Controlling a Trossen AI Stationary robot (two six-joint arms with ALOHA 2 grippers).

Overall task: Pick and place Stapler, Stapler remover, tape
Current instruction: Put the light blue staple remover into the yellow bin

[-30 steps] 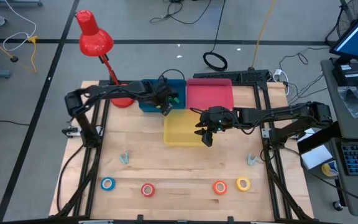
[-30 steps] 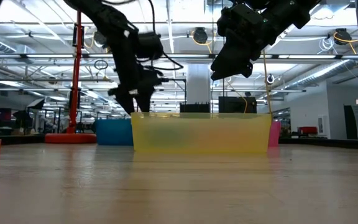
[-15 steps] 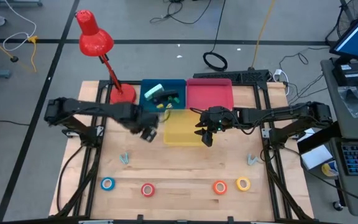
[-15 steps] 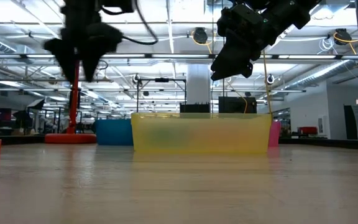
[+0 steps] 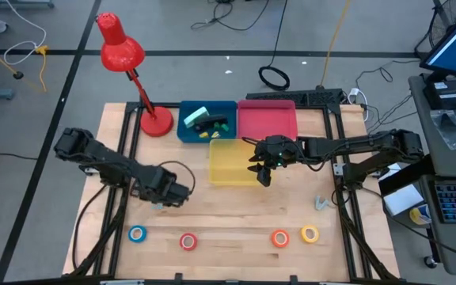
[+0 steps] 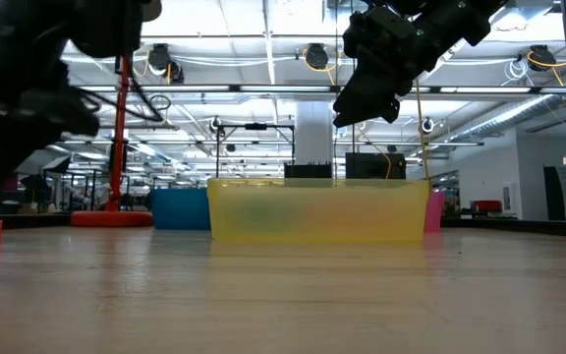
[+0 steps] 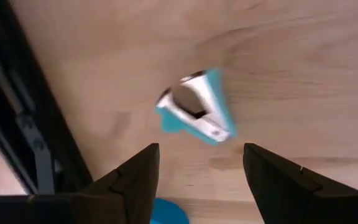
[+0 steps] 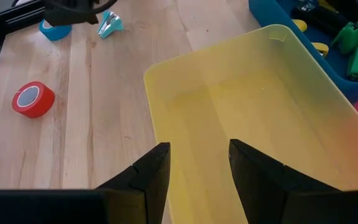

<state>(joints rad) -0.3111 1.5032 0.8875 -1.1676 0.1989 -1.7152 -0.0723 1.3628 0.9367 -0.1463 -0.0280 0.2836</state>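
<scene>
Left wrist view: the left tool (image 7: 197,171) hangs open above a teal stapler remover (image 7: 199,111) lying on the table (image 7: 291,62). The right tool (image 8: 194,165) waits open over the yellow bin (image 8: 241,112); four tape rolls (image 5: 188,241) lie along the table's near edge.

From above, the wooden surface (image 5: 228,210) carries three bins near its far edge: a blue bin (image 5: 207,121) with several small items in it, a pink bin (image 5: 267,121) just beside it, and a yellow bin (image 5: 233,162) in front of them. A red lamp (image 5: 125,59) stands at the far left corner. The left gripper (image 5: 172,192) hangs over the bare wood on the left, in front of the bins. The right gripper (image 5: 264,168) hangs over the yellow bin's right edge. Along the near edge lie four tape rolls: blue (image 5: 137,233), red (image 5: 188,241), orange (image 5: 279,237) and yellow (image 5: 309,233). A pale blue staple remover (image 5: 321,203) lies near the right rail.
</scene>
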